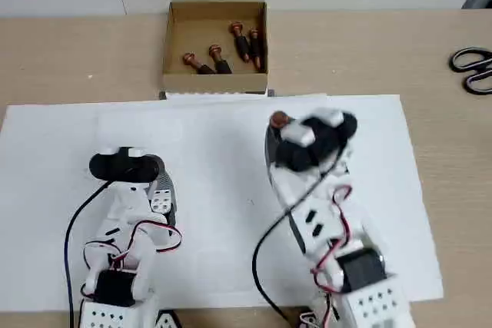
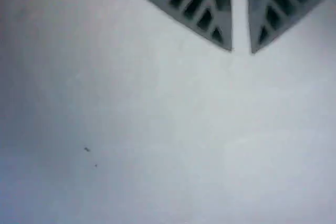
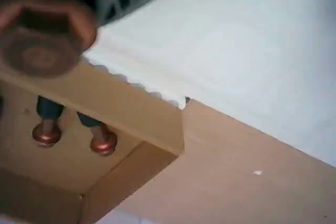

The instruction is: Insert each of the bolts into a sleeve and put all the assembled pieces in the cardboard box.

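Holding bolt [image 1: 278,119] in my right gripper [image 1: 281,128], jaws clamped on it, copper head showing; cannot tell if sleeve is on it. Bolt sits over far edge of white paper [image 1: 215,182], just short of cardboard box [image 1: 215,82]. Box at table [image 1: 77,59] far edge, near centre; four assembled pieces [image 1: 241,42] lying inside. My left gripper [image 2: 240,50] low over paper toward table's near left corner, jaws at narrow slit, nothing between. Scissors [image 1: 472,71] at right edge.
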